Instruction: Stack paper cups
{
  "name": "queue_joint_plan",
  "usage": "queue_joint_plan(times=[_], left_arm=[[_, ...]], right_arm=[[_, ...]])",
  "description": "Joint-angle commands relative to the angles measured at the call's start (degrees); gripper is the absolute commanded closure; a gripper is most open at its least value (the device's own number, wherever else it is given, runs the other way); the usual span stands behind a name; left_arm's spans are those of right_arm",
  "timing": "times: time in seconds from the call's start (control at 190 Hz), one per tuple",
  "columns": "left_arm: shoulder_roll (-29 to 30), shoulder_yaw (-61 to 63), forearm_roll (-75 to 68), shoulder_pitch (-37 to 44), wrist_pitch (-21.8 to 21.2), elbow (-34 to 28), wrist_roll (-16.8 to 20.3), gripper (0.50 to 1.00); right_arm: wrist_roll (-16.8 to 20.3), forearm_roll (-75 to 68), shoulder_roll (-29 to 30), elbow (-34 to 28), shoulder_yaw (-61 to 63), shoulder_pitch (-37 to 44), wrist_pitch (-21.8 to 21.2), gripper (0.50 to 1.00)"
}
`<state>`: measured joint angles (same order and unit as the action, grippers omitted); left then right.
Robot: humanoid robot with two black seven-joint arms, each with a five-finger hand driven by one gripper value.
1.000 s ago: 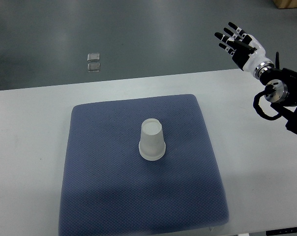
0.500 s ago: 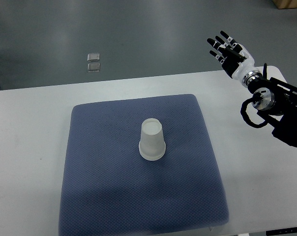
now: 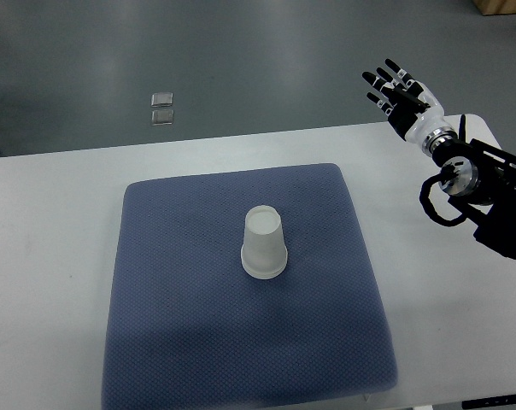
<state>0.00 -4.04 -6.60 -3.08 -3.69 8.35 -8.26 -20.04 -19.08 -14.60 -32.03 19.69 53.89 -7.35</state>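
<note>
White table (image 3: 53, 222) carries a blue mat (image 3: 181, 342) with seemingly one upturned paper cup (image 3: 264, 243); right hand (image 3: 401, 92) hovers, fingers spread, empty.

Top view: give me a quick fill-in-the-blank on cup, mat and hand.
1. The cup stands ____ on the mat.
2. The right hand has its fingers ____ and holds nothing.
3. The hand is ____ from the cup.
4. The mat's colour is ____.

Missing words: upside down; spread; apart; blue

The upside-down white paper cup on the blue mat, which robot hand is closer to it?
Right. The right hand hangs open, beyond the table's far right edge, well apart from the upside-down white paper cup. The left hand is out of view.
</note>
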Motion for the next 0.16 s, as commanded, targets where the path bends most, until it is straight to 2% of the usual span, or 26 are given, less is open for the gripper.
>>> queue_joint_plan(times=[0.0, 0.153], left_arm=[[0.0, 0.0, 0.01, 0.0, 0.0, 0.0, 0.0, 0.5], [0.0, 0.0, 0.01, 0.0, 0.0, 0.0, 0.0, 0.5]], right_arm=[[0.0, 0.0, 0.01, -0.05, 0.0, -0.01, -0.21, 0.576], [-1.06, 0.0, 0.28, -0.05, 0.0, -0.01, -0.29, 0.574]])
